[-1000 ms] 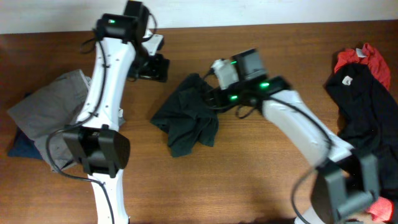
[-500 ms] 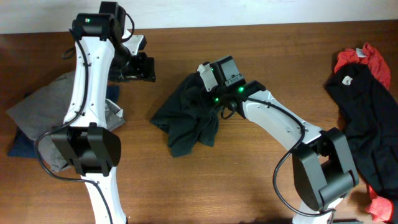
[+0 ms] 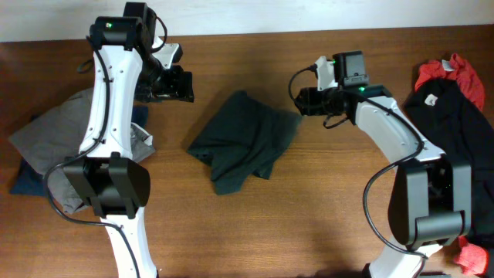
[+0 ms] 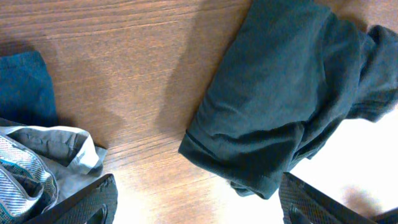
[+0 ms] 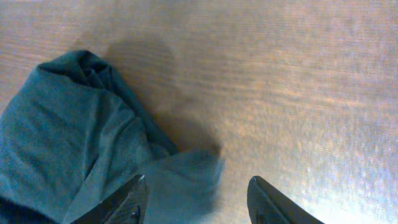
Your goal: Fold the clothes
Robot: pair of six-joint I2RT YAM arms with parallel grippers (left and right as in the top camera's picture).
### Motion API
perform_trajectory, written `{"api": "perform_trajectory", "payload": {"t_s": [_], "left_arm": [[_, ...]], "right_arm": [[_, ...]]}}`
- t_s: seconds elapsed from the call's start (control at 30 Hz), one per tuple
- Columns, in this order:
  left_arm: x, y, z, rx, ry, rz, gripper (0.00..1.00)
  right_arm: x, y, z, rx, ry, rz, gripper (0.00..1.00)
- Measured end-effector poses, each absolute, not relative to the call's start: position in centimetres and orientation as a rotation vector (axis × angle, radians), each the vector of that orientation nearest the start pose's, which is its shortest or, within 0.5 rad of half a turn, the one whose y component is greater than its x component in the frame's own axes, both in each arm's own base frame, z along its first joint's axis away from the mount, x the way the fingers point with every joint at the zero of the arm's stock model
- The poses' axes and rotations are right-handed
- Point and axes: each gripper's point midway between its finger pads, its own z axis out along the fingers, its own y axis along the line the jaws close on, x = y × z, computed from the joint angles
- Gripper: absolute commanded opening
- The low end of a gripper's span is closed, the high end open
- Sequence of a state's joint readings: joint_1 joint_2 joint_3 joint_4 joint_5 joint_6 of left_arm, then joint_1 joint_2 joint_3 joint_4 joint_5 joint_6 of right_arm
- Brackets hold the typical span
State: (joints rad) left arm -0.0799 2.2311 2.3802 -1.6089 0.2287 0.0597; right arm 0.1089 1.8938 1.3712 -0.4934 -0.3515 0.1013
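the dark green shirt (image 3: 243, 139) lies crumpled in the middle of the tabletop (image 3: 324, 224), its long axis running roughly 1 to 7 o'clock in the overhead view. the right claw (image 3: 303, 100) is nearer, just beside the shirt's 2 o'clock corner, fingers apart and gripping nothing; the shirt lies toward its 8 o'clock. the left claw (image 3: 184, 85) hangs released too, a little off the 10 o'clock edge (grey and navy garments (image 3: 54, 131) sit at its 8 o'clock). bare tabletop opens at 6 o'clock; black and red clothes (image 3: 440, 139) crowd 3 o'clock, so spreading looks best toward 6.
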Motion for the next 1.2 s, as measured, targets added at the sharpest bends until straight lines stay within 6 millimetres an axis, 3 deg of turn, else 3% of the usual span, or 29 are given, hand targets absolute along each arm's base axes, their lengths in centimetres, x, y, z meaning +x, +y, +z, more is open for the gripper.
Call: {"api": "perform_trajectory", "payload": {"t_s": [0.1,0.3,0.5,0.67,0.8,0.93,1.03,1.2], "left_arm": [[43.7,-7.4,17.8,0.236,3.005,-0.348,0.83],[43.0,-7.4,17.7,0.295,3.024,-0.348,0.83],[42.9,-7.4,17.7,0.332,3.021,-0.347,0.86],[42.9,-7.0,17.7,0.327,3.023,-0.346,0.86],[43.0,-6.2,17.7,0.298,3.026,-0.345,0.86],[43.3,-4.2,18.3,0.229,3.013,-0.340,0.86],[44.1,-2.5,19.8,0.167,2.960,-0.353,0.86],[44.9,-0.5,22.8,0.101,2.861,-0.374,0.87]], "right_arm": [[45.4,11.4,9.4,-0.139,2.594,0.613,0.55],[43.4,14.6,10.2,-0.209,2.594,0.860,0.59],[38.2,20.0,9.6,-0.370,2.718,0.995,0.65],[32.7,26.1,9.1,-0.703,2.750,1.024,0.66],[29.3,29.2,7.9,-0.994,2.727,0.860,0.71],[27.3,30.1,6.4,-1.228,2.684,0.573,0.76],[26.9,30.5,5.7,-1.334,2.620,0.372,0.76],[28.3,30.9,4.1,-1.367,2.553,0.177,0.77]]}}
